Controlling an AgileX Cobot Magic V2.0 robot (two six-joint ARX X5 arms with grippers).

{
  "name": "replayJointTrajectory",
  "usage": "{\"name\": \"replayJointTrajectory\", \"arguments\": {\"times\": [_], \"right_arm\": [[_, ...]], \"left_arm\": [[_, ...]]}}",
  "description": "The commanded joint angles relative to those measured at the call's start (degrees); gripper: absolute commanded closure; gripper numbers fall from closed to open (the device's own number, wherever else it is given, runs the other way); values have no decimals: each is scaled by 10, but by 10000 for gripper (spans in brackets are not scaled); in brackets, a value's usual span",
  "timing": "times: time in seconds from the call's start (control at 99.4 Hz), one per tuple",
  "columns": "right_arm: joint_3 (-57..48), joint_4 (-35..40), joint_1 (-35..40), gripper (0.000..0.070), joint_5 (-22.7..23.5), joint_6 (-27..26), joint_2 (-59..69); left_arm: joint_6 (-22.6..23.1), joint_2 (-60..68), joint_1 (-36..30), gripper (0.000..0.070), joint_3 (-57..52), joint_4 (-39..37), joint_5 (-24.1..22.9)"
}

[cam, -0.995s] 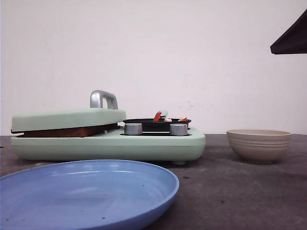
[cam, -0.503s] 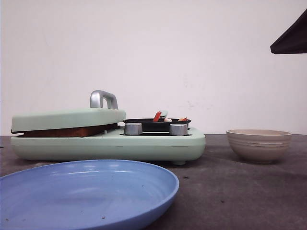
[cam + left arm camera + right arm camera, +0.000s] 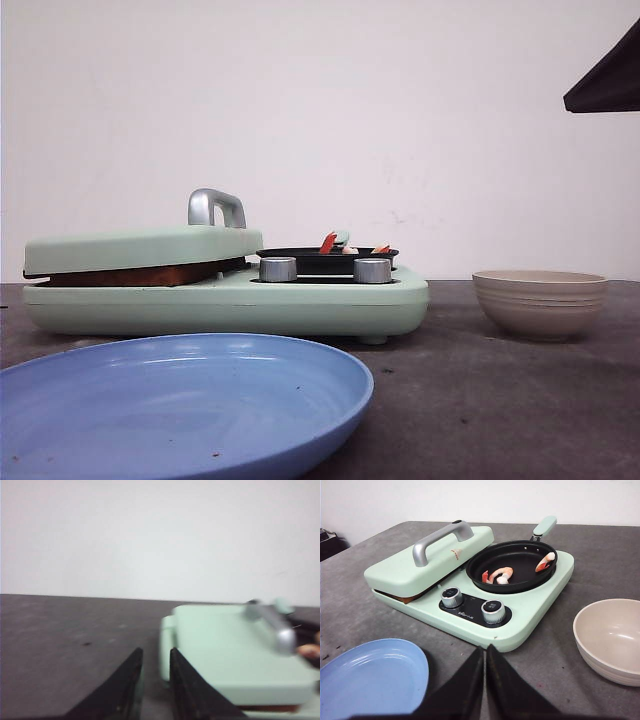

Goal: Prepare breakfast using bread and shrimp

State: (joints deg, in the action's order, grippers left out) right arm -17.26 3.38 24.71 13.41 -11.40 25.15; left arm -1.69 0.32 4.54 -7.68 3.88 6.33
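Our table layout
We see shrimp (image 3: 499, 574) in the pan (image 3: 512, 565), plate (image 3: 180, 405) before the cooker (image 3: 300, 300), bowl (image 3: 540, 302) right.

This looks like a staged test bench in a lab, not a lived-in kitchen. A dark grey matte surface (image 3: 620, 545) runs up to a plain white wall (image 3: 400, 120). On it stand only a mint-green breakfast cooker (image 3: 470, 587) with its black pan (image 3: 512, 567), a blue plate (image 3: 180, 400) and a beige bowl (image 3: 540, 300), spaced apart like props.
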Motion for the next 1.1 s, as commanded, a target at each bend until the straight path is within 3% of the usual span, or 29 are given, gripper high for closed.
{"name": "replayJointTrajectory", "arguments": {"times": [0.0,0.08,0.282,1.086], "right_arm": [[-3,-8,3,700,0,-6,1],[-3,-8,3,700,0,-6,1],[-3,-8,3,700,0,-6,1],[-3,-10,3,700,0,-6,1]], "left_arm": [[23,-1,6,671,26,-50,1],[15,-1,8,671,68,-100,1],[8,-2,7,671,69,68,14],[19,-1,-6,671,69,64,29]]}}
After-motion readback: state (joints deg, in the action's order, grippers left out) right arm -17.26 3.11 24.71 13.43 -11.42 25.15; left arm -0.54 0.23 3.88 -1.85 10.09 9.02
